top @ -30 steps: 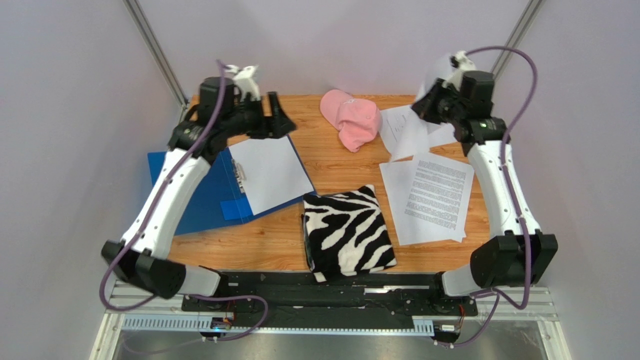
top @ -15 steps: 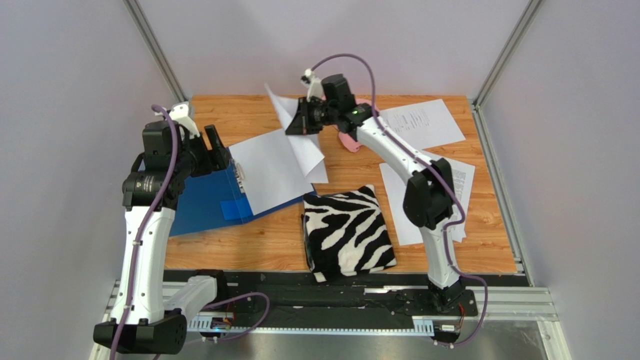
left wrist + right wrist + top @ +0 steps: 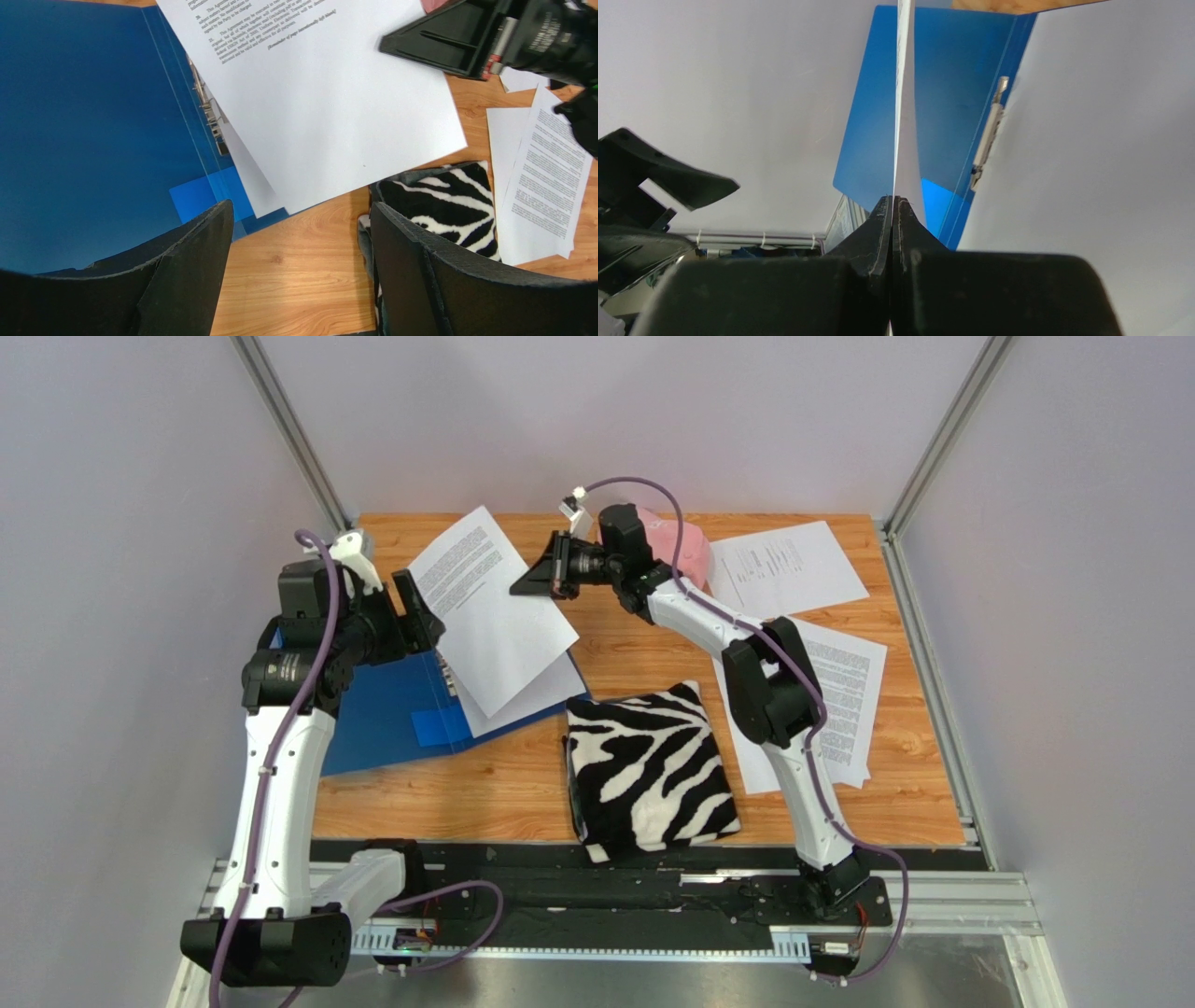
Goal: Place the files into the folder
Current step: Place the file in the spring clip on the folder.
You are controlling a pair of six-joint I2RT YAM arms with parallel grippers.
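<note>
The blue folder (image 3: pixel 368 711) lies open at the table's left, with a white sheet under its metal clip (image 3: pixel 206 105). My right gripper (image 3: pixel 525 587) is shut on the edge of one printed sheet (image 3: pixel 487 605) and holds it just above the folder's right half. The right wrist view shows the sheet (image 3: pixel 904 133) edge-on between the closed jaws of the right gripper (image 3: pixel 892 201), with the folder (image 3: pixel 941 98) behind. My left gripper (image 3: pixel 424 616) is open and empty over the folder's spine; in its own view the left gripper (image 3: pixel 300 211) hovers above the folder's edge and bare wood. More files (image 3: pixel 811 703) lie at the right.
A zebra-striped folded cloth (image 3: pixel 648 767) lies at front centre, close to the folder's right edge. A pink cap (image 3: pixel 685 546) sits behind the right arm. Another sheet (image 3: pixel 781 567) lies at the back right. Grey walls and metal posts enclose the table.
My right gripper has carried the sheet left from the table's right side, and the sheet now spreads text side up over the open folder. My left arm has drawn back over the folder's spine.
</note>
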